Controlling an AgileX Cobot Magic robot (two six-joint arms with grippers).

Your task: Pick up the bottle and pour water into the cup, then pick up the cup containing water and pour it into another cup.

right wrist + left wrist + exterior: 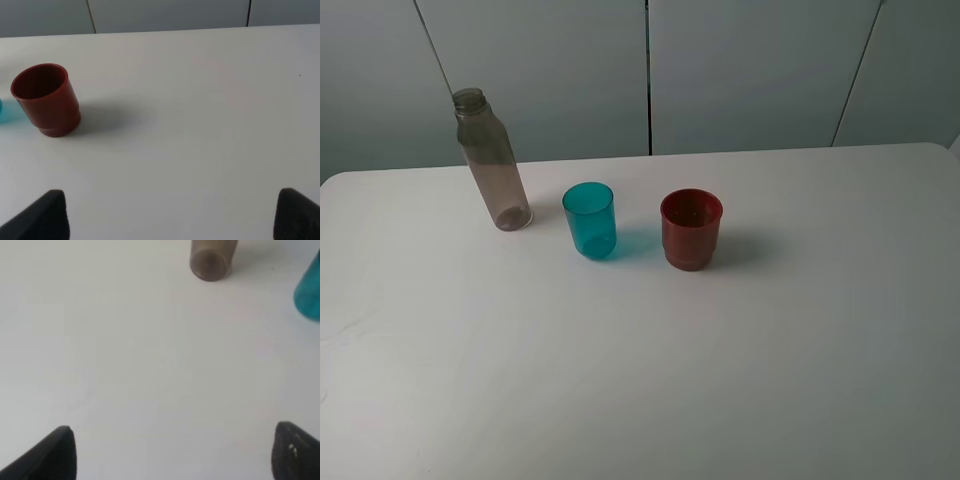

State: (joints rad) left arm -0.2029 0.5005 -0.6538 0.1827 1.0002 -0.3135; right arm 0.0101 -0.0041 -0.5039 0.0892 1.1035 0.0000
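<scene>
bottle [492, 165] neck — overhead only, left gripper [172, 452] spread — wrist only

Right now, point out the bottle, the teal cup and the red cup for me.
bottle [494, 165], exterior high view, middle of its clear grey body.
teal cup [590, 224], exterior high view, on its outer wall.
red cup [49, 102], right wrist view, on its outer wall below the rim.

White tabletop [640, 380]. Three things stand upright on it in row. Tall grey see-through bottle [492, 165] at left, no cap. Blue-green cup [590, 220] in middle. Dark red cup [691, 230] at right, near blue-green one, not touching.
</scene>
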